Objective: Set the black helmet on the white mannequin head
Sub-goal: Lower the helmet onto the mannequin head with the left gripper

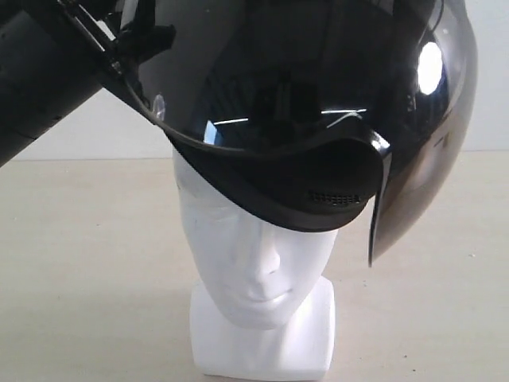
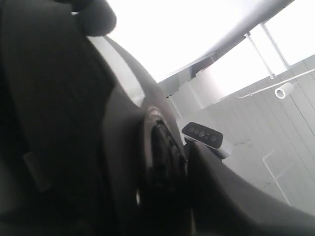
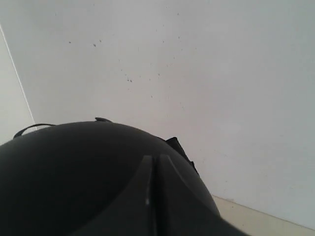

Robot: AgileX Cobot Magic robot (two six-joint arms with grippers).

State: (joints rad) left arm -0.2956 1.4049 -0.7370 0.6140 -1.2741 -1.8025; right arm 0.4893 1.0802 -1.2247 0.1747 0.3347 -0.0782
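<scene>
The white head [image 1: 254, 263] stands on the bench [image 1: 79, 278], its brow under the tilted black helmet [image 1: 318, 191], with the visor [image 1: 421, 159] hanging beside it. The left arm [image 1: 40, 72] meets the helmet's raised rim. I cannot tell whether its jaws clamp it. The right jaws are closed together.
</scene>
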